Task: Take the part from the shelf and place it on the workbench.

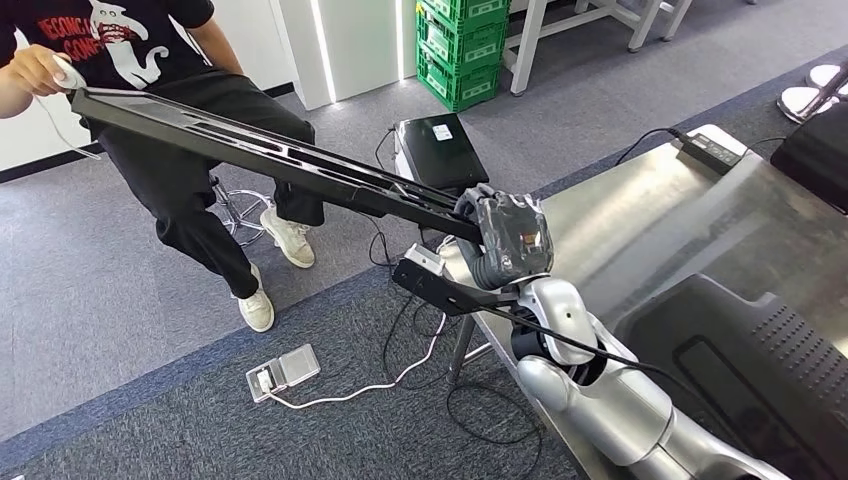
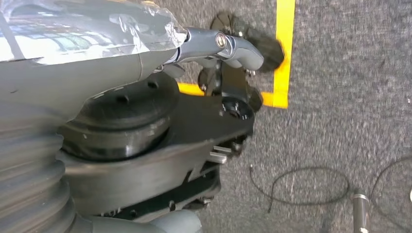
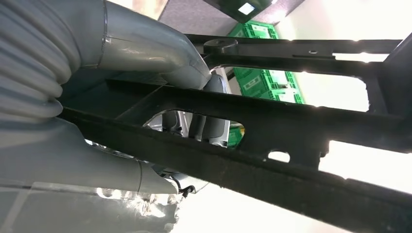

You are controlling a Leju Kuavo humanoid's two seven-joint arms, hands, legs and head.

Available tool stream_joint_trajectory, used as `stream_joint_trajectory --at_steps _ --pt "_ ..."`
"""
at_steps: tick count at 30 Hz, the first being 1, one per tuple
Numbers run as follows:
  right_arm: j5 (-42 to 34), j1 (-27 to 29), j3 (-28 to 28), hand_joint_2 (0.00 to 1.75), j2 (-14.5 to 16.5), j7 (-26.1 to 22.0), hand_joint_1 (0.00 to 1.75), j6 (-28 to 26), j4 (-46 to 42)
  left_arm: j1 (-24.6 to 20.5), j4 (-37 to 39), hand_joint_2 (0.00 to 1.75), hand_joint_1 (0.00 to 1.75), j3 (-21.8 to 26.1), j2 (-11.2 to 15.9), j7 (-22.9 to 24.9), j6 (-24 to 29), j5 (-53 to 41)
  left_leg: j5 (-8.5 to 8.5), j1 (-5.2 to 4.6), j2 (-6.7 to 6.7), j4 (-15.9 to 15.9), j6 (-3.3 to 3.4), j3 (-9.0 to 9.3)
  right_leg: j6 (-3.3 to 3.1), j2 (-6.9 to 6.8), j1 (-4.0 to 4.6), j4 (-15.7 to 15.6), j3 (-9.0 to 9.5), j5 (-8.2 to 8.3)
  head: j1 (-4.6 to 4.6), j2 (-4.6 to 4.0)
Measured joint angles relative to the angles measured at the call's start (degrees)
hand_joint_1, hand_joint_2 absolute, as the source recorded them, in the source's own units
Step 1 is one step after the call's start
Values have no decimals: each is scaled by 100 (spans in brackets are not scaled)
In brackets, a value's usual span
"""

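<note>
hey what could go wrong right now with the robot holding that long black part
The right hand grips the long black part at one end only, so it could twist or slip. Its far end reaches the seated person, who could get bumped. Cables lie on the floor by the workbench, a snag risk.

Right hand (image 1: 505,238) at near-left edge of workbench (image 1: 640,215), gripping near end of long part (image 1: 260,145). Part runs from hand up and left, over floor, left of workbench. Far end at person's hand (image 1: 30,70); person (image 1: 190,130) on stool (image 1: 232,205), far left. Case (image 1: 440,150) on floor behind hand. Crates (image 1: 458,45) stacked behind case. Floor box (image 1: 285,372) left of workbench, cable (image 1: 350,395) trailing from it. Left hand (image 2: 214,48) above floor, near tape marking (image 2: 283,53).
</note>
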Motion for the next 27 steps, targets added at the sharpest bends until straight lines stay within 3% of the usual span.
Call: stream_joint_trajectory --at_steps 2,3,5,7,8,9,10,12,14,17,19,21,22,23,24,26,27 --pt "-13 3 -12 175 -5 -5 175 -2 -1 -6 -1 175 0 1 -1 1 -25 0 37 11 62 -65 71 31 61 -63 -11 131 -52 -99 23 0" --pt "-18 3 -19 175 -7 -9 175 -3 -1 -9 -2 175 0 1 -1 1 -39 0 53 18 96 -95 101 46 89 -134 -16 345 -147 -230 55 0" --pt "-33 14 -28 175 -7 -13 175 -1 0 -7 -1 175 0 1 -1 1 -54 0 58 6 160 -106 126 51 134 -275 -40 1070 -488 -581 137 0" --pt "-52 36 -29 175 -6 -4 175 5 1 -3 -1 175 0 1 0 1 -56 0 54 -7 224 -104 130 50 159 -324 -70 1570 -733 -713 184 0" --pt "-60 44 -30 175 -9 1 175 11 1 -4 -1 175 0 1 0 1 -57 0 49 -9 252 -102 126 53 161 -339 -79 1504 -701 -617 203 0" --pt "-64 47 -31 175 -12 7 175 17 1 -5 -1 175 0 1 -1 1 -59 0 42 -9 275 -99 117 61 157 -359 -82 1236 -566 -447 225 0" --pt "-67 47 -32 175 -15 10 175 22 1 -7 -2 175 0 1 -1 1 -61 0 30 -9 297 -97 103 72 146 -404 -80 835 -361 -248 253 0" --pt "-68 45 -34 175 -18 14 175 30 -3 -11 -1 175 0 2 -2 1 -64 0 6 -31 338 -89 57 86 96 -507 -40 173 -34 -37 299 0" --pt "-72 43 -37 175 -20 19 175 32 -10 -12 -1 175 0 3 -2 1 -77 0 -10 -50 377 -87 2 96 36 -521 7 -20 46 -41 291 0" --pt "-73 37 -45 175 -24 27 175 32 -16 -12 -2 175 0 2 -1 1 -105 0 -113 -22 383 16 -89 99 -66 -436 -1 -74 68 -13 255 0" --pt "-73 25 -46 175 -20 25 175 32 -19 -11 -2 175 0 2 -1 1 -108 0 -421 -7 301 511 -124 -93 -131 -395 -16 -106 93 5 197 0" --pt "-78 23 -44 175 -16 26 175 32 -19 -4 -2 175 0 3 -1 1 -101 0 -764 -8 244 1279 -137 -454 -163 -340 -1 -101 95 0 113 0" --pt "-81 27 -42 175 -16 27 175 32 -18 0 -2 175 0 3 -1 1 -96 0 -815 -9 234 1521 -139 -581 -167 -306 9 -95 96 -3 84 0" --pt "-83 28 -41 175 -16 28 175 32 -17 2 -2 175 0 3 -1 1 -93 0 -755 -9 229 1566 -135 -619 -170 -267 16 -86 98 -6 65 0" --pt "-83 29 -40 175 -16 30 175 32 -17 2 -2 175 0 3 -1 1 -93 0 -589 -9 221 1382 -123 -550 -169 -226 20 -76 100 -10 48 0" --pt "-80 28 -40 175 -16 35 175 31 -19 4 -1 175 0 3 0 1 -92 0 -177 -12 136 641 -77 -242 -152 -149 29 -48 103 -28 7 0" --pt "-79 27 -40 175 -16 38 175 31 -19 5 0 175 0 3 1 1 -91 0 -50 -10 82 310 -54 -111 -135 -112 34 -29 93 -37 -6 0"
